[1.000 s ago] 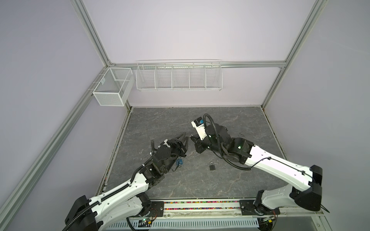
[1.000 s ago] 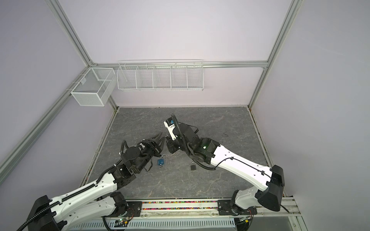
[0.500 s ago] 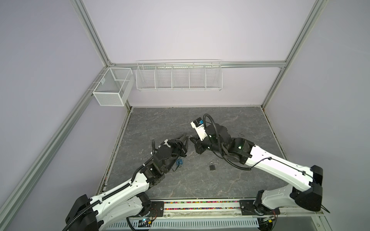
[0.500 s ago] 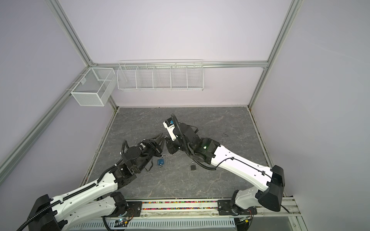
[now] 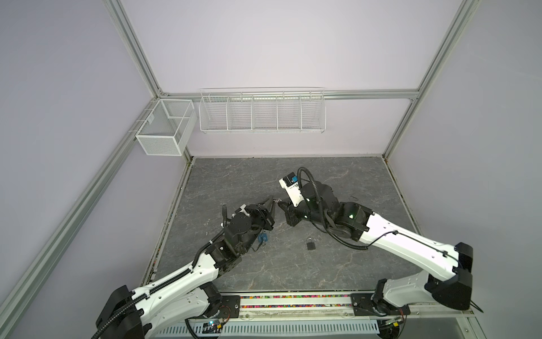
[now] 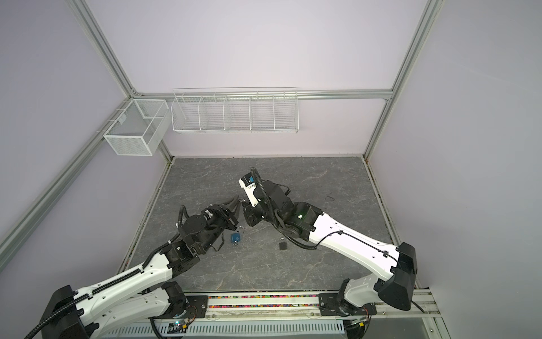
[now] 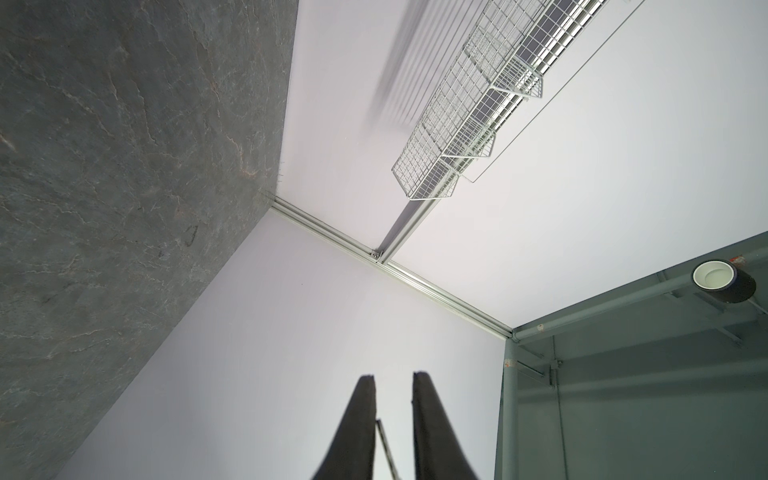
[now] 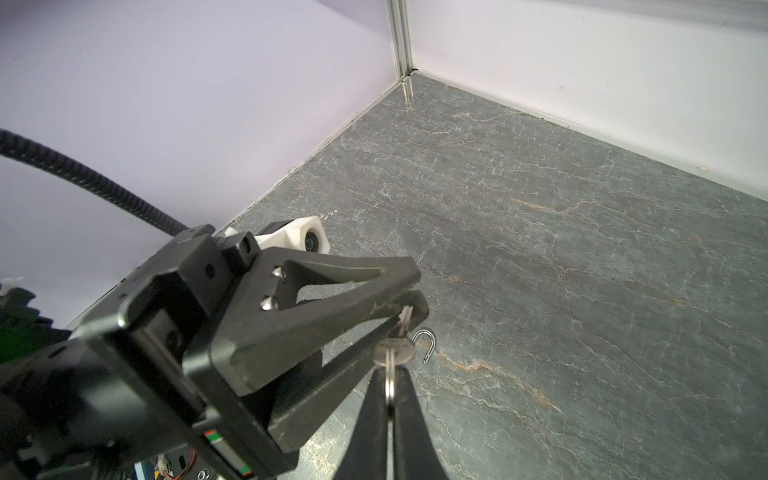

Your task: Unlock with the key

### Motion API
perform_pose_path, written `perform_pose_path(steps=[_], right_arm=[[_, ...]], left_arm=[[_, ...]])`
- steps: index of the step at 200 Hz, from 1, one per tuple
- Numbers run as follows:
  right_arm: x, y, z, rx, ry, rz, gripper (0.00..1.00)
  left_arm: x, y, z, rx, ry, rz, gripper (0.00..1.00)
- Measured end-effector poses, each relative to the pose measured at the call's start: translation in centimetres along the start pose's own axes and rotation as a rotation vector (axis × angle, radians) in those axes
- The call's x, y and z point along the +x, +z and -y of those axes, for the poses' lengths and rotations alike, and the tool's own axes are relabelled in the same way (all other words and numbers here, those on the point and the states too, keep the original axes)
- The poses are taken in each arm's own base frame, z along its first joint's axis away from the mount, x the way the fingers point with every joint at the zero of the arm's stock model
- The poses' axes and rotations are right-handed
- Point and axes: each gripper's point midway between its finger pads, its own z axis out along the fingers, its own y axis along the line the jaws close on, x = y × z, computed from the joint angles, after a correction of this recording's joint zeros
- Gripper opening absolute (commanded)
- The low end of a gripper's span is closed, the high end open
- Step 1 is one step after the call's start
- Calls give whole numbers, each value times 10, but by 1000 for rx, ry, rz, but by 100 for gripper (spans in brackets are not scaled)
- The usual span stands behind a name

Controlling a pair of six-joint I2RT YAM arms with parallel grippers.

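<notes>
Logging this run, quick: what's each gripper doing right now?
Left gripper: fingers narrowly apart around the blade of the key; whether it grips cannot be told.
Right gripper: shut on the key, at its head and ring.

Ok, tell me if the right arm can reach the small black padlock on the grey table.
Probably yes: the small black padlock lies uncovered close by, though the right gripper is shut on the silver key, leaving no free grasp.

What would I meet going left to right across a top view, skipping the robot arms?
Mesh box → blue padlock → black padlock. The wire rack is left out, since it spans both padlocks.
</notes>
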Motion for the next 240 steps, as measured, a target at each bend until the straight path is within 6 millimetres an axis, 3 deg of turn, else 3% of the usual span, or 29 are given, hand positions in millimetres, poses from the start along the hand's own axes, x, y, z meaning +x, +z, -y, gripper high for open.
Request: perform_pose_path(steps=[188, 230, 240], right_arm=[[6, 3, 0, -1, -27, -24, 8], [8, -3, -6, -42, 9, -36, 45], [7, -9, -8, -62, 22, -30, 50]], left_arm=[[2, 0, 1, 3, 13, -9, 0], [0, 4, 21, 64, 84, -1, 0], [2, 6, 31, 86, 122, 0, 0]])
